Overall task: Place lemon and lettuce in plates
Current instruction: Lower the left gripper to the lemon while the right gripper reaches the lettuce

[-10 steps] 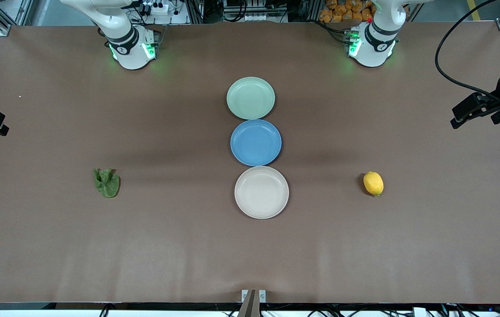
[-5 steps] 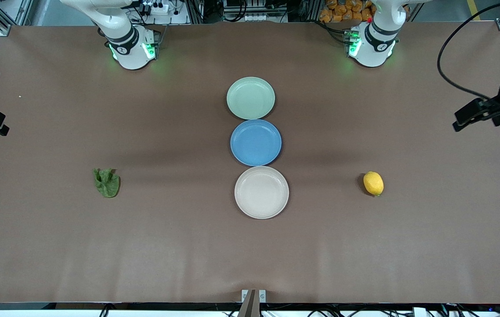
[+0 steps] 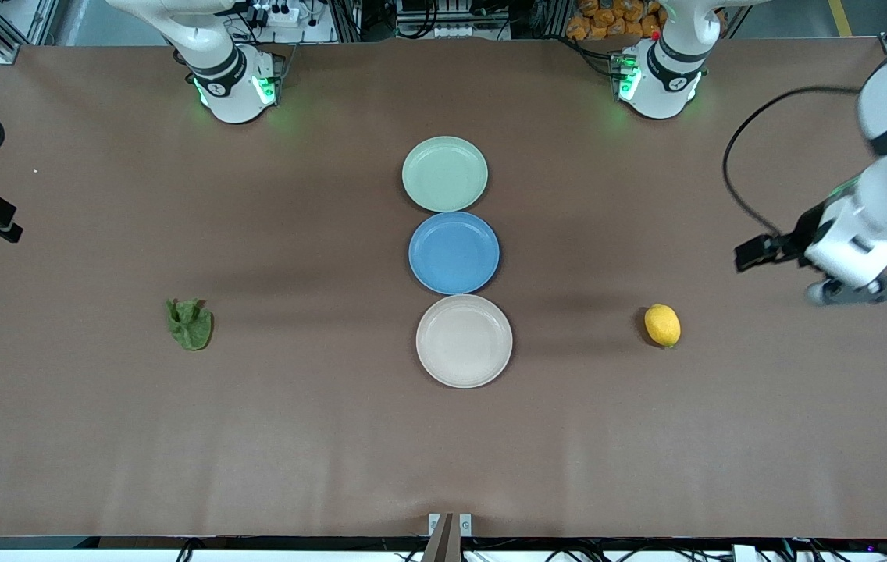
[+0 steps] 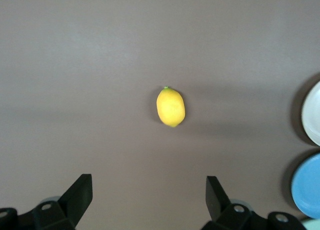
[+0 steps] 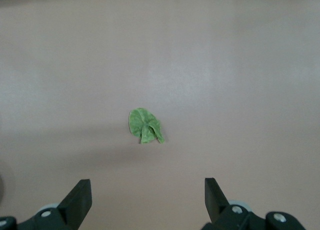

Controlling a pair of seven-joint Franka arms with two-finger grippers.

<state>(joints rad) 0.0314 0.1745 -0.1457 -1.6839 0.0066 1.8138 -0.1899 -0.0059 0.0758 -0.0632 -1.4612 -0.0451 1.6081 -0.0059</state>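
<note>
Lemon (image 3: pixel 662 325): lies bare on the counter (image 3: pixel 334 445) toward the left arm's end, well apart from the plates, level with the beige-white plate; nothing touches it.
Lettuce (image 3: pixel 190 324): lies on the counter toward the right arm's end, about as near the front camera as the lemon, so each arm has one item on its own side.
Plates: the mint green plate (image 3: pixel 444 173), a blue plate (image 3: pixel 454 252) and the beige-white plate (image 3: pixel 464 340) sit in a touching line down the middle, mint farthest from the camera, beige-white nearest; all three are unfilled, within reach of both arms.
Left tool (image 4: pixel 149 200): fingers spread wide, gripping nothing, high over the counter near the left arm's end; its wrist view has the lemon centred between the fingers, which reads as lining up for a descent.
Right tool (image 5: pixel 148 200): fingers also spread, holding nothing, up over the counter's edge at the right arm's end, with the lettuce centred in its wrist view.
Stage: judged as the very start, neither item picked yet.
Next need: likely a move inward and down onto each item, closing across the lemon's narrow width.
</note>
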